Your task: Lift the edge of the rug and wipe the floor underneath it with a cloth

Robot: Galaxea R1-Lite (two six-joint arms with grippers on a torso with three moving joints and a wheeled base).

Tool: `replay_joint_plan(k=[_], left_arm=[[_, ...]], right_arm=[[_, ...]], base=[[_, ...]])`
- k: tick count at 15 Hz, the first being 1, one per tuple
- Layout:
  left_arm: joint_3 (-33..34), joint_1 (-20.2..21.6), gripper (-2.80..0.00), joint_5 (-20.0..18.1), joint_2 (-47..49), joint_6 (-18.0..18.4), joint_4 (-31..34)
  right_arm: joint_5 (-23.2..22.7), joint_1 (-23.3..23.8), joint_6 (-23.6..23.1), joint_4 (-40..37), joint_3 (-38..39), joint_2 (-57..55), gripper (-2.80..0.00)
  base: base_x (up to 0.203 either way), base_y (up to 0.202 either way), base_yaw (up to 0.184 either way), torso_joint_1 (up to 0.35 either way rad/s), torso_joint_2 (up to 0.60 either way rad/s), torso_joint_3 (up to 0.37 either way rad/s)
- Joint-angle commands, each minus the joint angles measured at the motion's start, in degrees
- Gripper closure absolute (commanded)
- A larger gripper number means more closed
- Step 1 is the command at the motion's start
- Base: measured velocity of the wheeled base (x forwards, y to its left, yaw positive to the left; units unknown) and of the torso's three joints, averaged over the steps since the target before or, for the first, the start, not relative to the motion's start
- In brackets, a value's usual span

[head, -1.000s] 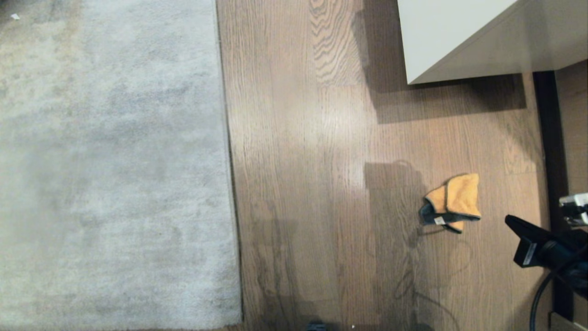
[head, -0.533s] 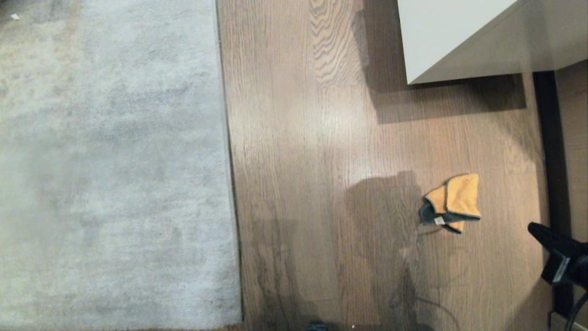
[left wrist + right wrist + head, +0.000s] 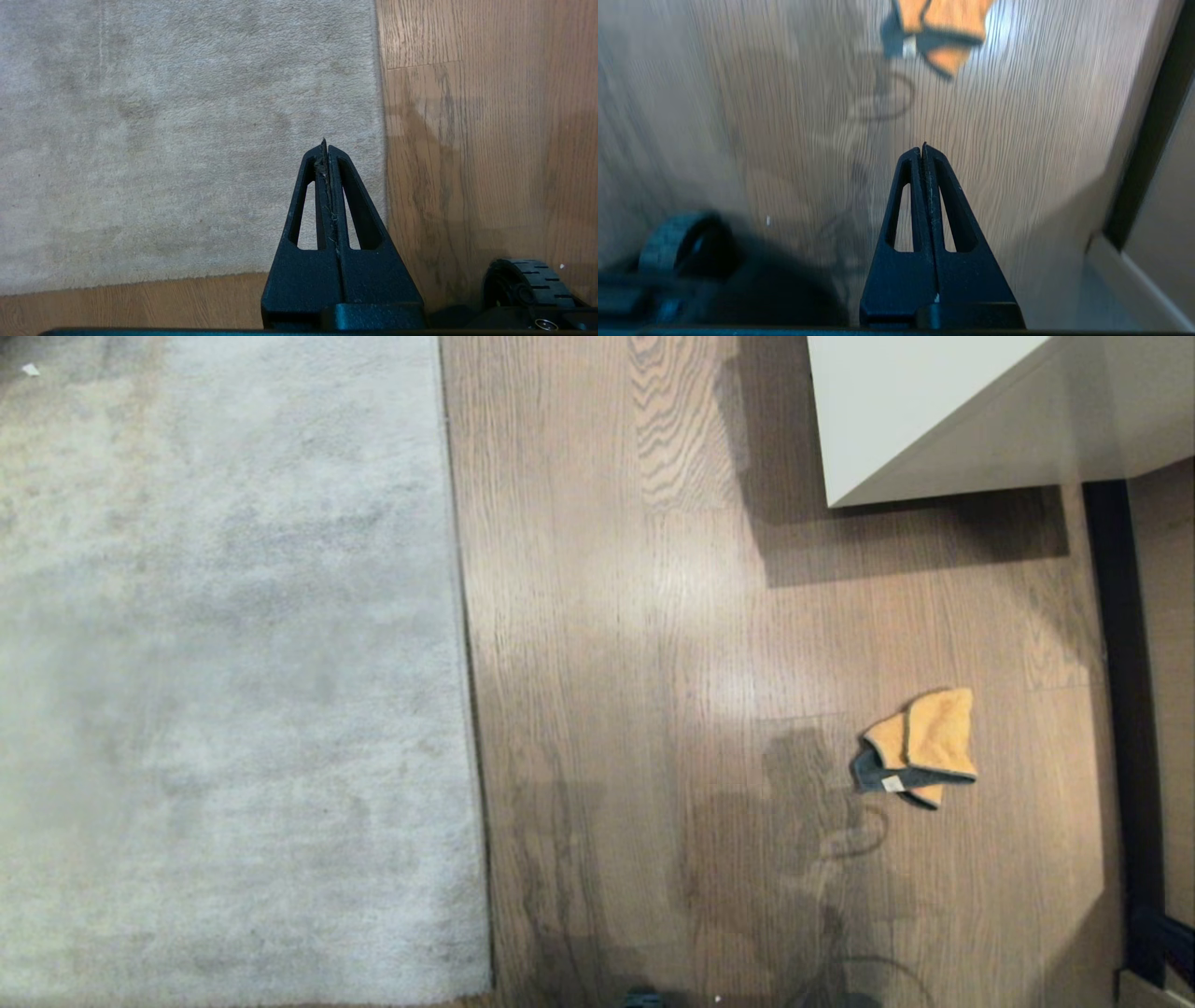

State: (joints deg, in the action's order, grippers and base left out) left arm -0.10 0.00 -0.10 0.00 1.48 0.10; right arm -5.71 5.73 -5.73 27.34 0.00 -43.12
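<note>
The right gripper (image 3: 923, 148) is seen pressed fully closed and empty, above bare floor (image 3: 653, 616), the cloth (image 3: 917, 747) lying ahead, untouched. The left gripper (image 3: 325, 148) is likewise closed on nothing — held over the corner of the rug edge (image 3: 467, 663). Closed jaws would likely shove the cloth aside rather than catch it. Counted: one cloth, one rug, two grippers.

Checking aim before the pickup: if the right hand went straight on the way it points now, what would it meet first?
Probably bare floor. The shut right hand aims at planks short of the cloth, which lies further ahead and slightly off that line; depth is unclear.
</note>
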Motion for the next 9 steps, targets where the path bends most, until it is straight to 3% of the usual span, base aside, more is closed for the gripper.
replay_joint_plan(k=[1,9], left_arm=[[0.09,0.0,0.0,0.0,0.0,0.02,-0.01],[0.01,0.0,0.0,0.01,0.0,0.02,-0.01]], right_arm=[[0.29,-0.77,-0.03,-8.12,0.0,9.98,0.0],[2.82,-2.86,-0.16,-26.6,-0.01,27.49,0.0]], base=[[0.0,0.0,0.0,0.0,0.0,0.0],[0.0,0.0,0.0,0.0,0.0,0.0]])
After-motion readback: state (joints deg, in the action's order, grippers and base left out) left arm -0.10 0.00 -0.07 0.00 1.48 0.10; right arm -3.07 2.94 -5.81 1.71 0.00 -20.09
